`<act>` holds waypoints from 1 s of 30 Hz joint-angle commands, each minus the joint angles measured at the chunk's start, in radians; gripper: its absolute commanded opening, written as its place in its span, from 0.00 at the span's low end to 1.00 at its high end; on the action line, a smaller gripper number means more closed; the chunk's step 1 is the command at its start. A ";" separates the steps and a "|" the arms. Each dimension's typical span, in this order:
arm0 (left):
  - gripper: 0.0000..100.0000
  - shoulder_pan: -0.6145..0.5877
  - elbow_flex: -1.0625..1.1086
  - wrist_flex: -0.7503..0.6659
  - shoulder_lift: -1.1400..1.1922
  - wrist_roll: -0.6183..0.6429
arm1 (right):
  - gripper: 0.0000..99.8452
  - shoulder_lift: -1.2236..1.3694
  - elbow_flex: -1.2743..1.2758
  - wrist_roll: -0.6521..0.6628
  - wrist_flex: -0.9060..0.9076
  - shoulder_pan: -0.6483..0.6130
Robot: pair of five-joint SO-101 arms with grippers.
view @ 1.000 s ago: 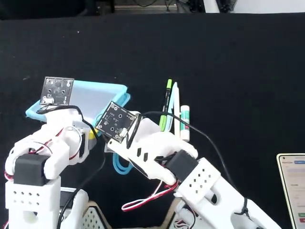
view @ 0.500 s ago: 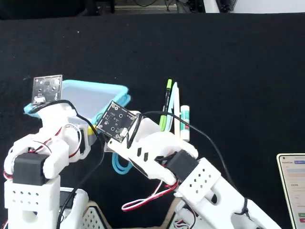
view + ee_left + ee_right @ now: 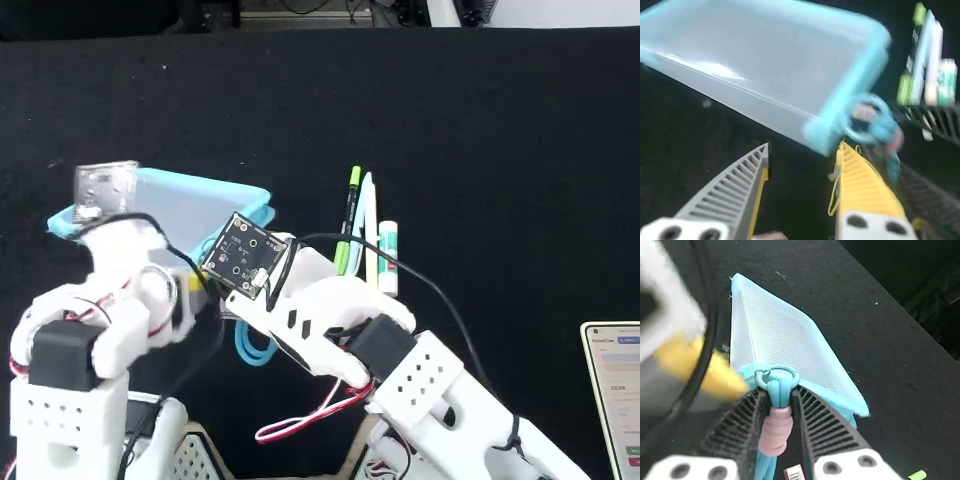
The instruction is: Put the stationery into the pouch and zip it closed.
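Note:
The light blue pouch [image 3: 205, 205] is tilted, one corner held up, at the left of the black table. My right gripper [image 3: 777, 392] is shut on its zipper pull [image 3: 776, 412], a blue strap with a pink bead hanging from a ring [image 3: 777, 374] at the pouch's [image 3: 775, 335] corner. My left gripper [image 3: 804, 147] stands open at that same corner of the pouch [image 3: 765, 75], its yellow finger [image 3: 865, 190] beside the ring [image 3: 865, 117]. To the right of the pouch lie a green pen [image 3: 350, 215], a white pen [image 3: 368, 235] and a glue stick [image 3: 388, 255], side by side.
A loop of blue strap [image 3: 255, 345] lies under the right arm. A tablet screen [image 3: 612, 390] sits at the right edge. Black table stretches open behind and to the right of the stationery.
The left arm has swung a little to the left and is blurred with motion. The pouch's left end has shifted slightly. The right arm keeps its hold and has not moved.

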 commanded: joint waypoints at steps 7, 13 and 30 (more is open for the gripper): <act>0.22 0.012 -0.074 -0.011 -0.002 0.000 | 0.01 -0.035 -0.024 -0.005 -0.026 0.008; 0.22 -0.024 0.044 -0.115 0.000 0.000 | 0.01 -0.038 -0.012 -0.003 -0.034 0.008; 0.22 -0.117 0.067 -0.143 -0.012 -0.104 | 0.01 -0.038 -0.005 -0.003 -0.034 -0.021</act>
